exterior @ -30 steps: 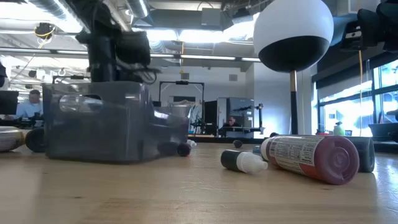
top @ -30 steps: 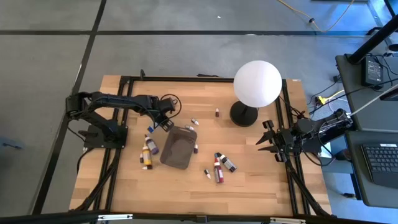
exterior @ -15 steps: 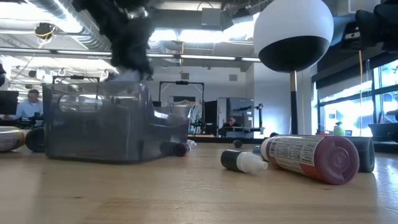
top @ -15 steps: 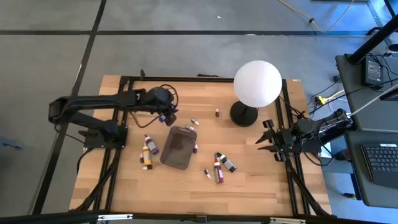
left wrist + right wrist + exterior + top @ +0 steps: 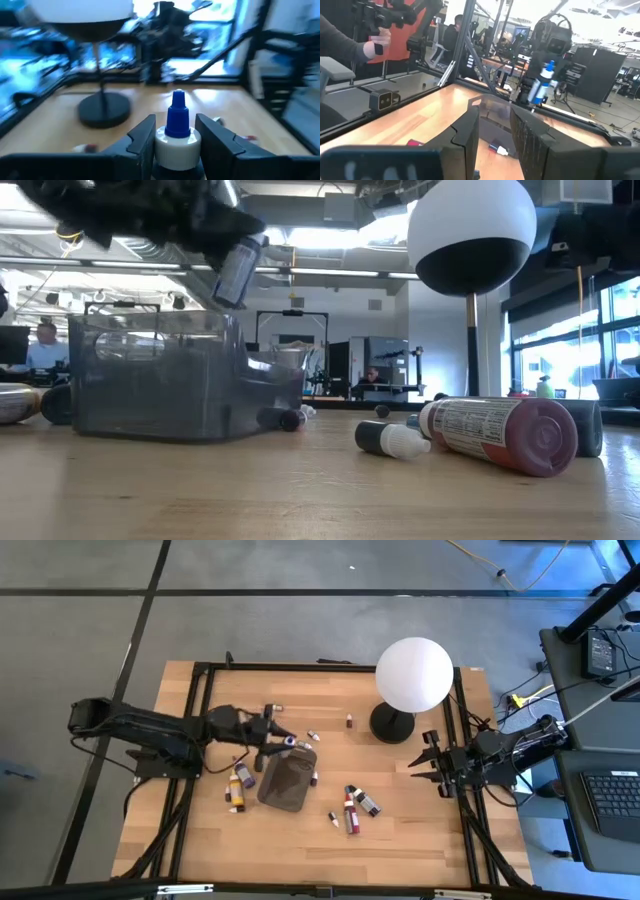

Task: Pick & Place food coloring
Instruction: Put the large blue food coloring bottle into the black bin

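Observation:
My left gripper (image 5: 275,737) (image 5: 175,120) is shut on a food coloring bottle (image 5: 288,741) (image 5: 238,270) with a white cap and a blue tip, held over the far-left corner of the dark grey tray (image 5: 288,780) (image 5: 170,375). Other food coloring bottles lie on their sides on the table: a few left of the tray (image 5: 238,784), several right of it (image 5: 356,806) (image 5: 495,432), and tiny ones on its far side (image 5: 313,736). My right gripper (image 5: 422,765) (image 5: 495,130) waits open at the table's right edge, touching nothing. My left gripper pinches the bottle between its two fingers (image 5: 142,142), just behind the white cap (image 5: 176,145). The fingers come roughly level from the table's left and grip across the bottle, with the blue tip (image 5: 177,112) pointing up. The bottle is lifted clear, tilted above the tray's rim.
A big white globe lamp (image 5: 413,673) on a black base (image 5: 392,723) stands at the table's far right. Black frame rails (image 5: 195,790) run down both sides. Bare wood lies along the near edge (image 5: 300,855). People show in the room beyond.
My left gripper rose from beside the tray's far-left corner with the bottle, then tipped from pointing down to nearly level, pointing toward the table's right. The bottle went from behind the tray up to a tilted place above its rim.

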You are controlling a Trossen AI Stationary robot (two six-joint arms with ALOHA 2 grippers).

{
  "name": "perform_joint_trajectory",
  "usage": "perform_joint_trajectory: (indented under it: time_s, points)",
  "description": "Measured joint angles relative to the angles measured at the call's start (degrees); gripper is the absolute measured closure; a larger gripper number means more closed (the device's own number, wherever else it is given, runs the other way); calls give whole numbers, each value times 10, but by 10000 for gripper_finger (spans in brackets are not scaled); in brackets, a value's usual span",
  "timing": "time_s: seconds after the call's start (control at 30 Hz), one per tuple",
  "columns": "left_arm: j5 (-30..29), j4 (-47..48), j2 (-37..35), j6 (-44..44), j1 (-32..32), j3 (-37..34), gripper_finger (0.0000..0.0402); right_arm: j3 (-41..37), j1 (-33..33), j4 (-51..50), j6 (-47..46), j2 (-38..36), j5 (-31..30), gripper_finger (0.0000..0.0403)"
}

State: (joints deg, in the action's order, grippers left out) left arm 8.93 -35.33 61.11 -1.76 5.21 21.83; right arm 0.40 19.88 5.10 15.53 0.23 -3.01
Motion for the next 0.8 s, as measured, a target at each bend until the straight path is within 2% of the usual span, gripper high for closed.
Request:
perform_joint_trajectory:
  time_s: [0.1, 0.27, 0.53, 0.8]
  points:
    - [43, -111, 1, -1, 0, -59, 284, 0, 0, -1, 0, 0, 0, 289]
    - [31, -168, 2, -10, 0, -119, 278, 0, 0, -1, 0, 0, 0, 289]
    - [28, -212, 15, -4, -4, -131, 282, 0, 0, -1, 0, 0, 0, 289]
    - [27, -325, 129, -4, -16, -131, 284, 0, 0, -1, 0, 0, 0, 289]
